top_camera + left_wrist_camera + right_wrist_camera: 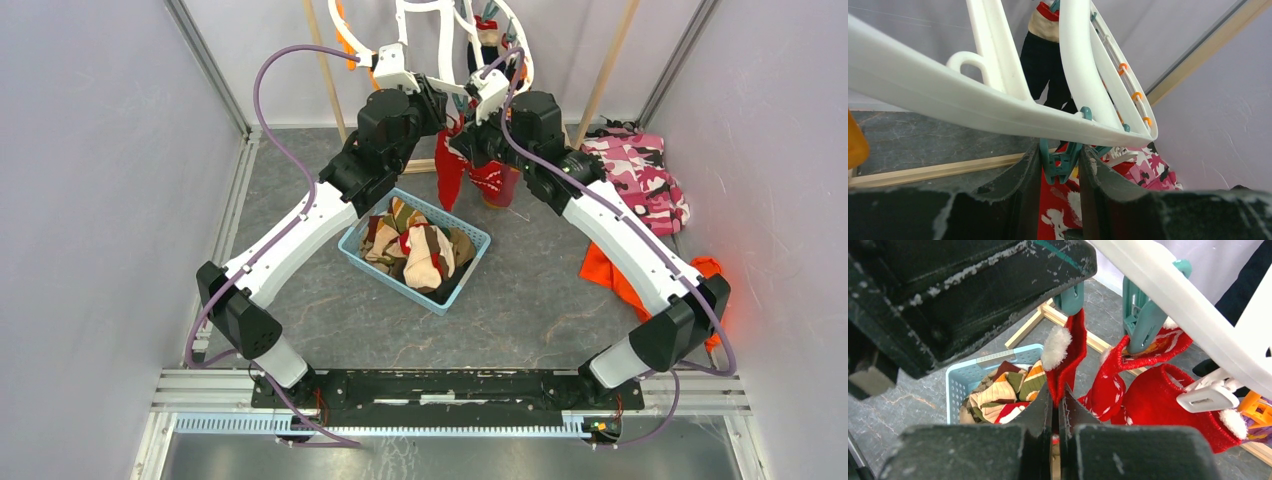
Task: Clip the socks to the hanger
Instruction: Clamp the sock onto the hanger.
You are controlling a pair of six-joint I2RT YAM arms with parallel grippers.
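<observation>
**Red sock at clip, both grippers closed**

We see a red sock (1075,347) w/ a fluffy white cuff hanging under the white hanger (973,102), its top at a teal clip (1058,167). More socks (425,250) lie in the blue basket (452,217) below. Both arms reach up & fwd. The left gripper (1060,157) pinches the clip; the right gripper (1055,407) is pressed together on the sock lower down.

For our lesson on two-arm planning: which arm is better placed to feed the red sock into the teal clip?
Right. The right gripper is shut on the red sock, whose top reaches the teal clip. The left gripper is occupied, its fingers gripping that clip.
</observation>
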